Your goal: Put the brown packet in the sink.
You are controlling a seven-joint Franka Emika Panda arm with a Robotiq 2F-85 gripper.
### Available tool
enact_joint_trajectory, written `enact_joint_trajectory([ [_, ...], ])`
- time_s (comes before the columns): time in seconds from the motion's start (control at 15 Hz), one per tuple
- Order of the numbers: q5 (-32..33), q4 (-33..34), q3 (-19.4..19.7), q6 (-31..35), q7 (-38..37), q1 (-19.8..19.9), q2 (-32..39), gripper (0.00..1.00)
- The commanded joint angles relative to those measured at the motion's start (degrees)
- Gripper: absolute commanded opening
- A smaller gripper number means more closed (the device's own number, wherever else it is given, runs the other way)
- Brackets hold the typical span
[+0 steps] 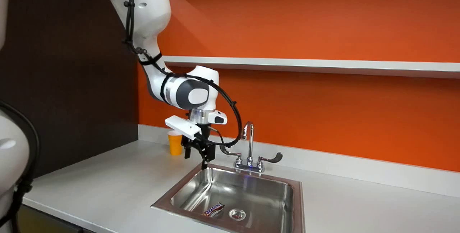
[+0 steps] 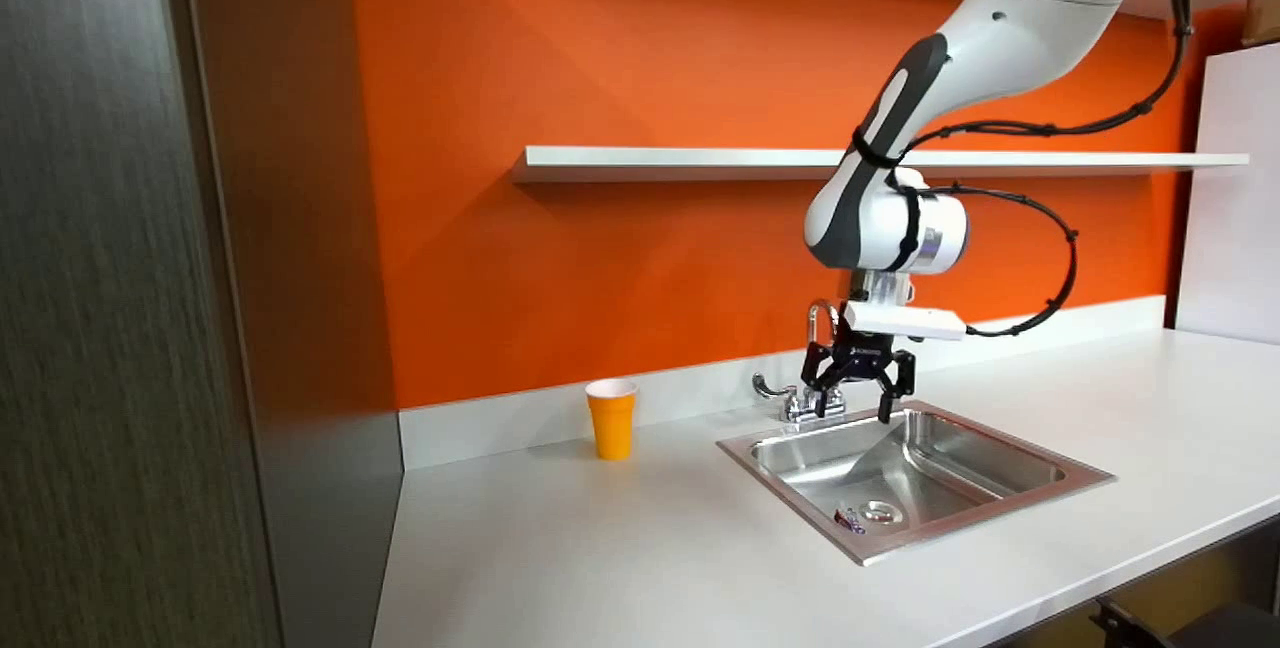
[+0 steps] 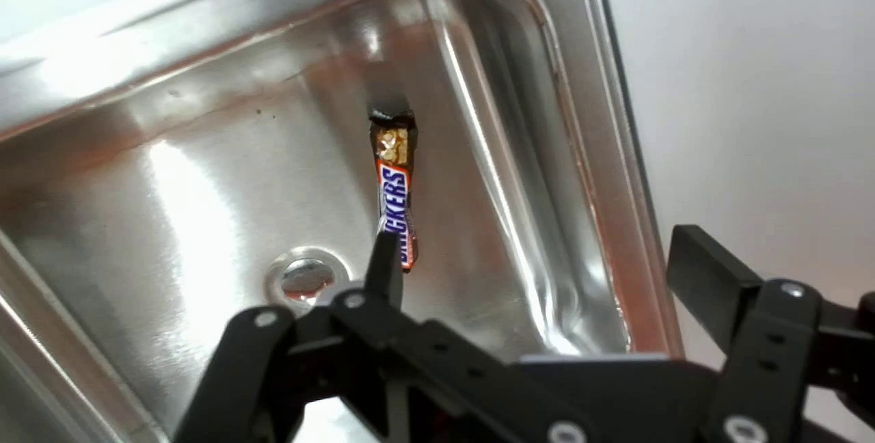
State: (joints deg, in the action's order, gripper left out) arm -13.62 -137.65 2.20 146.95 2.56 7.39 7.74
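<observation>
Brown packet [image 3: 394,197] is in the sink [image 1: 298,204], on the basin floor just beside the drain [image 3: 305,277]. Lies between the drain and the side edge facing the yellow cup [image 2: 612,425], toward the corner on the edge opposite the faucet [image 1: 249,161].

Occlusions: wrist view has a fingertip crossing the packet's lower left edge, hiding some of the SNICKERS print. The gripper [image 2: 853,407] also blocks part of the drain and the bottom of the basin; basin runs off frame on the left. In an exterior view the wrist housing [image 1: 183,126] overlaps the cup's top, and the sink's near right corner is cut off by the frame. In an exterior view the packet [image 2: 849,520] is a tiny dark shape, print unreadable, and part of the faucet is blocked. Arm [image 1: 151,13] is cropped at the top in both exterior views.

Fingers [image 3: 711,279] are spread wide, holding nothing. Wrist view: one over the basin, the other over the counter [image 3: 738,122] past the rim's outer edge. Overlap with the packet is line of sight only; both exterior views show the fingertips well above it. In an exterior view one fingertip [image 1: 204,164] lines up with the sink's back left corner; can't judge clearance to the rim.
</observation>
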Motion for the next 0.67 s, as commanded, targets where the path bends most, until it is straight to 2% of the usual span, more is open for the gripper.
enact_joint_trajectory([
  [0.0,-6.0,-7.0,-0.4,-1.7,4.3,-0.3,-10.1,1.00],
  [0.2,-8.9,-10.9,0.6,-1.8,6.2,-1.6,-15.8,1.00],
  [0.53,-7.8,-15.4,2.2,-2.2,4.6,-3.4,-23.4,1.00],
  [0.6,-6.9,-12.7,2.3,-1.2,3.9,-3.5,-18.8,1.00],
])
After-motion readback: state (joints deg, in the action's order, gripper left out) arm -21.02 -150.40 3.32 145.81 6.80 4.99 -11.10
